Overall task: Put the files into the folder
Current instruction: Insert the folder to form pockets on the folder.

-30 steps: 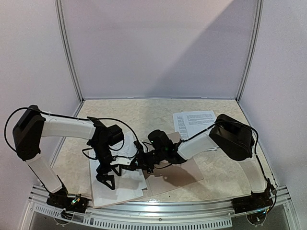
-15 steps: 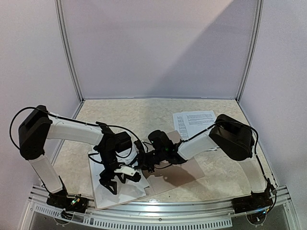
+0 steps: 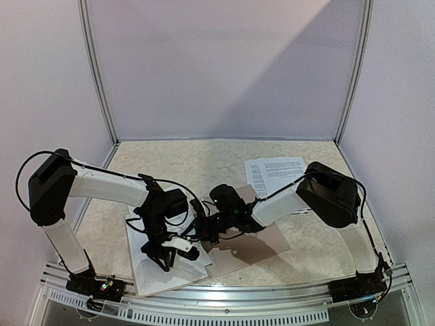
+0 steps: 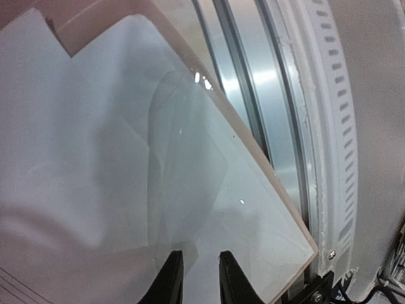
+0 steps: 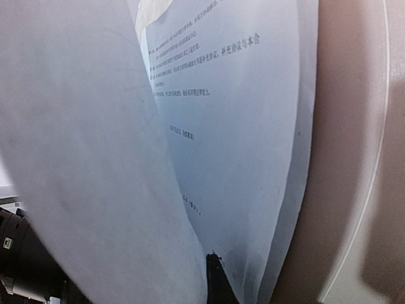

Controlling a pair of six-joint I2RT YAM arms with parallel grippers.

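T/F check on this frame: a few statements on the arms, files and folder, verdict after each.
1. A loose printed sheet lies on the table at the far right, in neither gripper. True.
2. The folder stands upright against the back wall. False: it lies flat near the front edge.
3. The right gripper is shut on a lifted sheet bearing black text. True.
4. The left gripper is over bare table. False: it is over white sheets, with a clear sleeve just ahead of its fingers.
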